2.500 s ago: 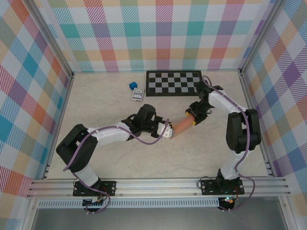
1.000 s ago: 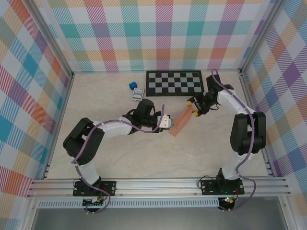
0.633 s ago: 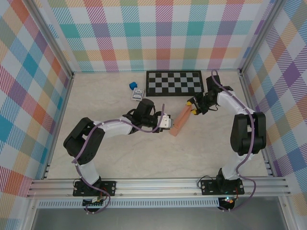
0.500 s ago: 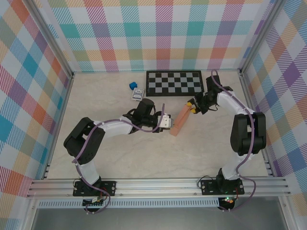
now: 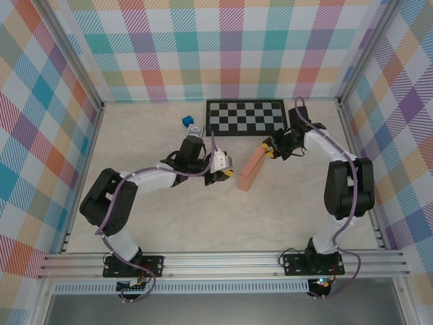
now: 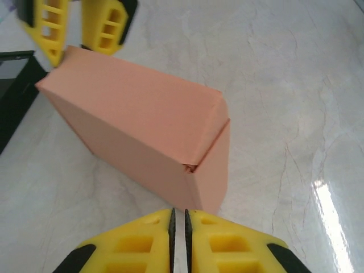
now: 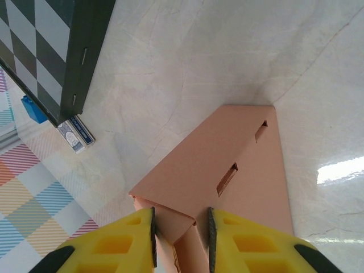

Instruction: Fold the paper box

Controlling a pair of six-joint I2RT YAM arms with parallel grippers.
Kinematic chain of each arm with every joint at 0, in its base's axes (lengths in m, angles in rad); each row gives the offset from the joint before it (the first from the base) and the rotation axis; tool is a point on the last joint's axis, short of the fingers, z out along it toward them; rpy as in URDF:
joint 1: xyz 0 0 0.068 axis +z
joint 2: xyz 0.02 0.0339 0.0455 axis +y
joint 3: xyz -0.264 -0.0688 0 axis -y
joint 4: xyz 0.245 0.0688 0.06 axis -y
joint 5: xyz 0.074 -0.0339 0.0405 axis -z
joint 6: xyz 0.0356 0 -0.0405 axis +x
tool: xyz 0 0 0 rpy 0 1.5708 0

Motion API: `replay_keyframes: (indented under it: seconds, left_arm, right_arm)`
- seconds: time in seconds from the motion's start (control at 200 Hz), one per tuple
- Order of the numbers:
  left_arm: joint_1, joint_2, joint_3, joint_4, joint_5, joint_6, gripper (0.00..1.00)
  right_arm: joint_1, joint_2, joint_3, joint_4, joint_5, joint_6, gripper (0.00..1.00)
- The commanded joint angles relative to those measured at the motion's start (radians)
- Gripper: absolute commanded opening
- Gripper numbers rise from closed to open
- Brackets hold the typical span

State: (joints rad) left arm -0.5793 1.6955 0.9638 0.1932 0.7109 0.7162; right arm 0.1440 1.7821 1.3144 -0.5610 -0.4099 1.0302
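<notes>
The right fingers [image 7: 114, 250] pinch one end of the paper box [image 7: 227, 165].

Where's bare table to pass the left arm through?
Bare: the near table between the paper box and the front rail. Crowded: the far middle, with checkerboard, card pack, blue cube, and the left gripper and right gripper at the box.

We see the paper box [image 6: 142, 131] as thin salmon card, matt and smooth, with sharp creases. The table [image 6: 284, 85] beneath reads as a marble-patterned sheet, smooth and semi-glossy, with bright patches of glare. On the fingers [image 6: 239, 253] of the left gripper [image 6: 178, 219] we note dull yellow moulded plastic with ribbed cut-outs. The chessboard [image 7: 45, 45] looks satin, its edge dark. We take the rails [image 5: 223, 263] for brushed metal.
</notes>
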Motion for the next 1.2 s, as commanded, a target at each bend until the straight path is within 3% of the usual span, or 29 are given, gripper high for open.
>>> replay_keyframes:
  seconds: [0.0,0.32,0.63,0.905,1.195]
  left_arm:
    - [-0.002,-0.051,-0.002,0.084,0.058,-0.17,0.16]
    - [-0.061,0.053,0.055,0.311,-0.145,-0.449,0.23]
    - [-0.124,0.097,0.07,0.281,-0.156,-0.449,0.25]
    - [-0.148,0.121,0.082,0.112,-0.167,-0.266,0.25]
    - [-0.17,0.185,0.137,-0.066,-0.316,-0.13,0.24]
  right_arm:
    - [0.003,0.049,-0.025,-0.017,0.05,-0.027,0.27]
    - [0.02,0.047,-0.027,-0.009,0.053,-0.041,0.28]
    - [0.04,0.035,-0.033,-0.004,0.062,-0.044,0.27]
    - [0.047,0.04,-0.041,-0.004,0.068,-0.046,0.28]
    - [0.05,0.04,-0.048,-0.005,0.08,-0.06,0.28]
